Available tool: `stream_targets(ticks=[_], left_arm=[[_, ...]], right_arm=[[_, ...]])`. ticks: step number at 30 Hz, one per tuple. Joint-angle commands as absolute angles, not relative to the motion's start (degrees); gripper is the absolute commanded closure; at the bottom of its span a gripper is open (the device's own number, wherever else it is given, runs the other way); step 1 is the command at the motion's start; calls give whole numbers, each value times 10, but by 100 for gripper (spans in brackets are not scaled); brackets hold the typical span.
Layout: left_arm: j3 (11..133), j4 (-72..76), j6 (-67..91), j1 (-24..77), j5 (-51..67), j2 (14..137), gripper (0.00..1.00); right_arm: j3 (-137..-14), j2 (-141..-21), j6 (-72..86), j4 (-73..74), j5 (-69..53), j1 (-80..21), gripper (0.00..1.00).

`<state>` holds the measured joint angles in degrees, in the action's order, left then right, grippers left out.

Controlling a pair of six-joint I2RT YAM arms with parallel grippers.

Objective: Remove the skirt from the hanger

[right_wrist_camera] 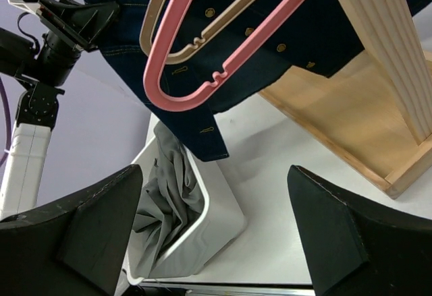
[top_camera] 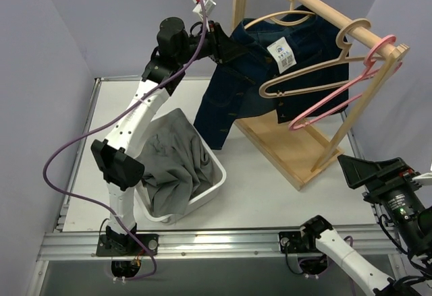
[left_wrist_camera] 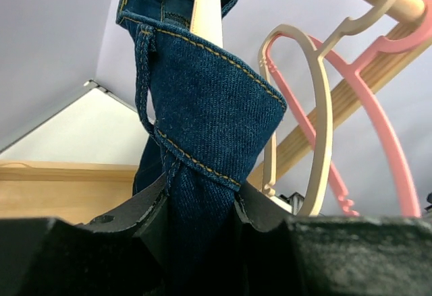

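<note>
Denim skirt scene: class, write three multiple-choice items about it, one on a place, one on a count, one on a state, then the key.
1. Where does the grey cloth lie? A in the white bin; B on a shelf; C in a drawer.
2. How many hangers are on the rail? A one; B two; C three.
3. What state is the left claw in? A open above the bin; B shut on the denim skirt; C shut on a hanger.
Key: 1A, it fills the bin; 2C, two beige, one pink hanger; 3B, its fingers pinch the denim.
</note>
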<state>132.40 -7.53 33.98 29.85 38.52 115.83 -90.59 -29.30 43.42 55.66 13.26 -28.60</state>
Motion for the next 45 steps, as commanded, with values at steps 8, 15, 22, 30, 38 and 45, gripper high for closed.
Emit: stream_targets(ticks=[8,15,22,30,38,45], left_arm=[[1245,53,367,309,383,1034,98],[1310,-59,326,310,361,1027,98],[1291,-223,247,309,285,969,98],[1094,-219,219,311,272,821,98],[997,-315,189,333,249,739,98],[868,-330,216,357,263,679,98]], right_arm=[[-898,-297,426,547,130,-290,16],[-915,-308,410,555,133,-289,16],[-909,-326,403,552,127,-292,16],[-878,-333,394,517,105,-293,16],[-827,-326,403,481,97,-293,16],[-761,-300,419,433,80,-292,17]])
